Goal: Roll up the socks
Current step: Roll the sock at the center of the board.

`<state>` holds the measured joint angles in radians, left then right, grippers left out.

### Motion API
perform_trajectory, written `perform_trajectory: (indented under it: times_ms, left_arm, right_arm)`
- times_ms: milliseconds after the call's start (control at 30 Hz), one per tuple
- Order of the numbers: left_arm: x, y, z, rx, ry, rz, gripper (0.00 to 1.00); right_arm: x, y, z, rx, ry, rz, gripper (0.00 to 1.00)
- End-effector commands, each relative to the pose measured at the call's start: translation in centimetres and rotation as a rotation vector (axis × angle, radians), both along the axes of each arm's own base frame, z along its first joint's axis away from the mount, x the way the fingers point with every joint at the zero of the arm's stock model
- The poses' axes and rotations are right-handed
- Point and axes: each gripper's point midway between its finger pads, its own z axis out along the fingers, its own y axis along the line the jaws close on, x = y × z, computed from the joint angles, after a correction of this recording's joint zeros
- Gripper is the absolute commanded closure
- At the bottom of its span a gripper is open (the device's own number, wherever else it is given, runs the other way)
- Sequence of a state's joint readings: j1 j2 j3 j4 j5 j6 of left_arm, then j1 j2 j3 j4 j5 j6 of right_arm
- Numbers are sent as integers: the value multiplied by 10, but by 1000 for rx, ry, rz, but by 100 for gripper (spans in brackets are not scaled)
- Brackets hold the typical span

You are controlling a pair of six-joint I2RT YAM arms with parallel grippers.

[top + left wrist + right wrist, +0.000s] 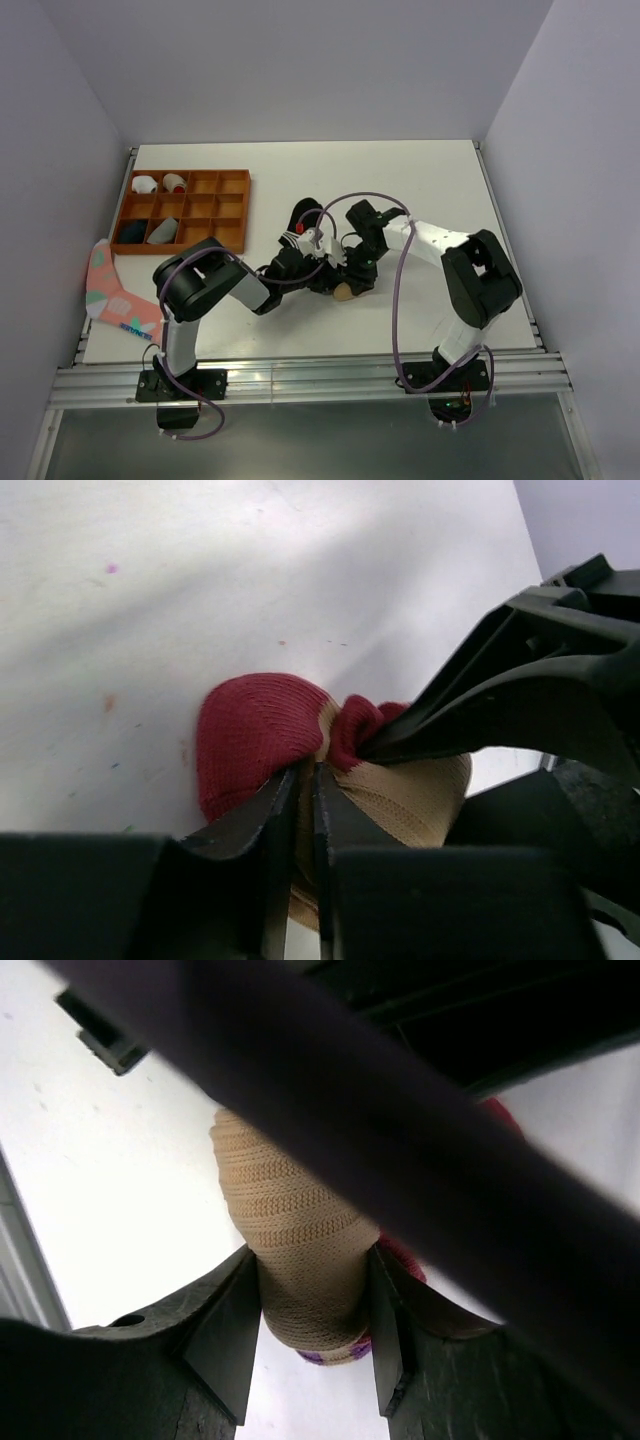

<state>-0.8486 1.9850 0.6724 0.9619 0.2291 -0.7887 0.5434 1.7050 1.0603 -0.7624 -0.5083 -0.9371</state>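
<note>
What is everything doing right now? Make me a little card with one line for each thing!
tan sock: bunched up on the table, a maroon end showing
left end effector: pinching the tan sock's fabric
right end effector: squeezing the rolled part of the tan sock from both sides
black sock: on the table just past the arms, not held
pink sock: at the table's left edge, untouched
tray: far left of the table, holding small bundles
</note>
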Motion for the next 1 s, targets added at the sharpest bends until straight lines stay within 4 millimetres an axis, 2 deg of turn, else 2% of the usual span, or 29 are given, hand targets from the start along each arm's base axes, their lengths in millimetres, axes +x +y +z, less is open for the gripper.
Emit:
perform_trajectory:
  times_ms: [0,233,300,333,500,767,967]
  left_arm:
    - [-22,41,-65,271,73,48,80]
    - [-7,47,-40,228,13,151,73]
    - [-9,48,-35,211,11,155,71]
    - [0,53,-29,212,-11,209,71]
    - [9,63,-26,235,-4,293,66]
    - [13,90,-23,217,-8,435,63]
    - [10,86,-7,150,-41,412,59]
  right_arm:
    - [-42,8,-17,16,265,-52,80]
    - [-40,3,-17,7,312,-82,81]
    - [-40,2,-17,1,319,-88,81]
    - [-40,2,-19,-1,320,-89,81]
    - [-37,-1,-23,-23,307,-103,82]
    - [-37,-5,-25,-39,289,-112,82]
    - [-33,-7,-27,-55,267,-122,83]
